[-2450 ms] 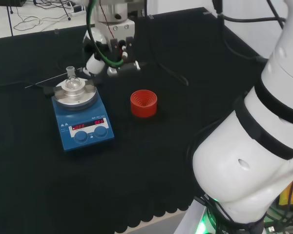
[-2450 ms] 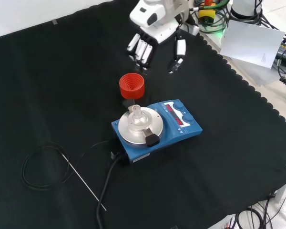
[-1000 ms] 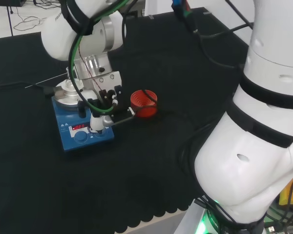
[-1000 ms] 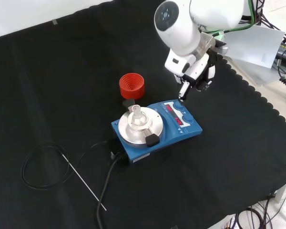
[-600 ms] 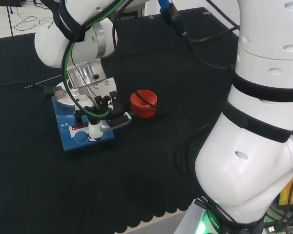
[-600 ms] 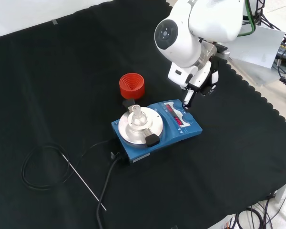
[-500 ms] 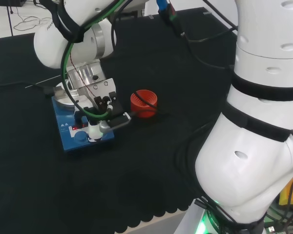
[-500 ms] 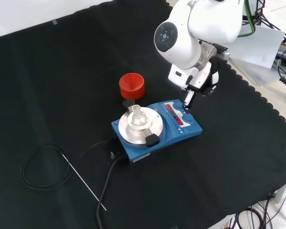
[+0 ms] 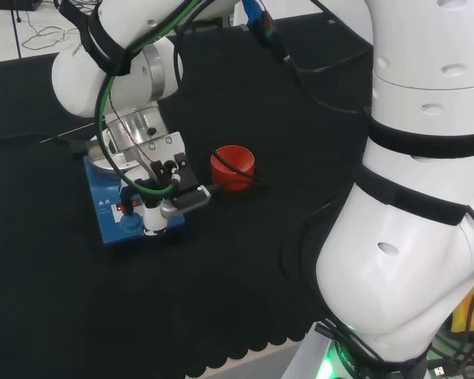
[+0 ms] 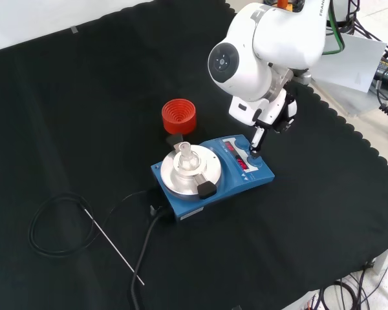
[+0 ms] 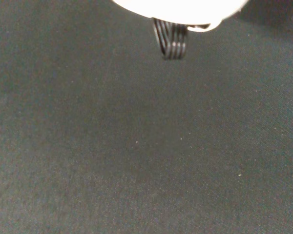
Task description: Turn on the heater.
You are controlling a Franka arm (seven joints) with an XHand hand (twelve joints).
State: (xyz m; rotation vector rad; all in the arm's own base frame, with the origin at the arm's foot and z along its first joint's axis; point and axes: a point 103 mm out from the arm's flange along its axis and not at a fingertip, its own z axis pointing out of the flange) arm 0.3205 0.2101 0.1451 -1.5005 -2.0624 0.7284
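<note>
The white arm (image 10: pixel 271 45) reaches down from the upper right of the front view, its hand (image 10: pixel 264 126) mostly clenched with one finger (image 10: pixel 255 143) stuck out straight — the tip rests on the right-hand knob on the heater's front panel. One blue heater (image 10: pixel 210 175) sits just right of centre in that view, with one small glass flask (image 10: pixel 184 157) on its round metal plate. One red ribbed ring (image 10: pixel 179 115) stands just above it and one thin rod (image 10: pixel 113 246) lies at lower left, while the red display digits are too small to read.
</note>
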